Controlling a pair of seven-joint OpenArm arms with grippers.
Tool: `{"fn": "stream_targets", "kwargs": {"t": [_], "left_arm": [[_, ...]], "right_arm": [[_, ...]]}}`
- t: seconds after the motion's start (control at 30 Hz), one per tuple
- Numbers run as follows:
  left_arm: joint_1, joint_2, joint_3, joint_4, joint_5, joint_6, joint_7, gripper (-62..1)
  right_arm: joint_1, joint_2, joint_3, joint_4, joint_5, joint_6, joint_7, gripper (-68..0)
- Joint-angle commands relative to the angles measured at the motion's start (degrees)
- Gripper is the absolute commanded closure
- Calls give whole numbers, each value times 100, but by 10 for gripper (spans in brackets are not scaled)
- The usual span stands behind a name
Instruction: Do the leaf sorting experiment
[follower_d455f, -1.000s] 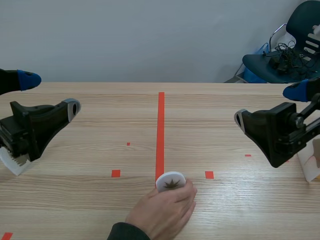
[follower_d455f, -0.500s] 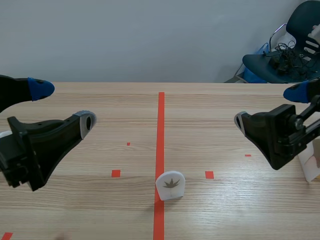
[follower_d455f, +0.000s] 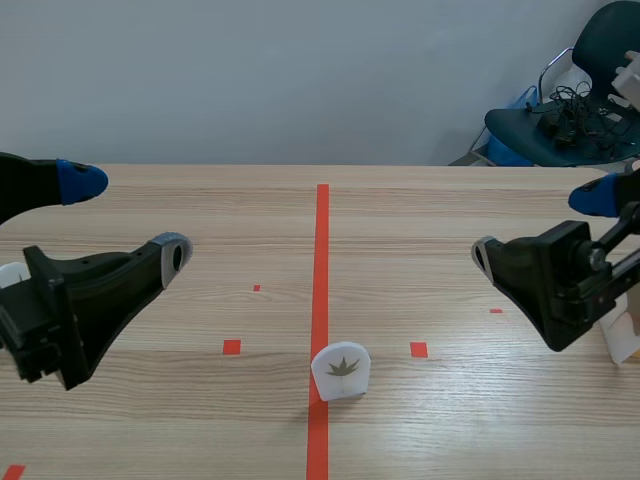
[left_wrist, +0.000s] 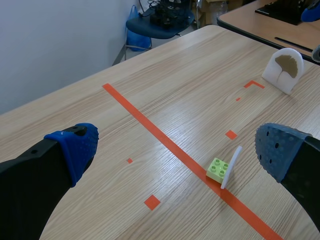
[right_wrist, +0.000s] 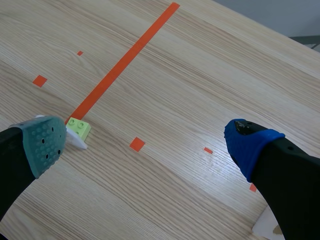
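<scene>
- Where the orange-red tape line (follower_d455f: 321, 260) runs down the middle of the counter (follower_d455f: 180, 420), a small white arched leaf card (follower_d455f: 341, 372) stands upright on its near end. It shows a dark, many-pointed leaf print toward the robot.
- From the left wrist, the leaf card is seen edge-on, with a light green toy brick (left_wrist: 218, 170) touching its back, on the side away from the robot. The brick also sits on the tape.
- From the right wrist, the brick shows just beside one finger pad, which hides most of the card.
- The left end effector (follower_d455f: 128, 217) hangs over the counter's left side, well apart from the leaf card. Its fingers are spread wide with nothing between them.
- The right end effector (follower_d455f: 540, 225) hangs over the right side, also well apart from the card, with its fingers likewise parted and empty.
- A second card (left_wrist: 285, 70), white and arched with a brown leaf shape, stands near the counter's right edge beside a corner tape mark. In the scene view the right arm partly hides it.
- Beyond the counter's far right corner is a dark blue chair (follower_d455f: 570, 120) with cables (follower_d455f: 565, 105) piled on its seat.
</scene>
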Motion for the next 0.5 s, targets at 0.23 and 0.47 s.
{"fn": "stream_targets", "kwargs": {"t": [0.23, 0.47], "left_arm": [[-61, 13, 4, 2, -85, 13, -81, -623], [-61, 13, 4, 2, -85, 13, -83, -623]], "right_arm": [[127, 151, -304, 11, 55, 243, -26, -679], [472, 409, -1467, -734, -588, 568, 470, -679]]}}
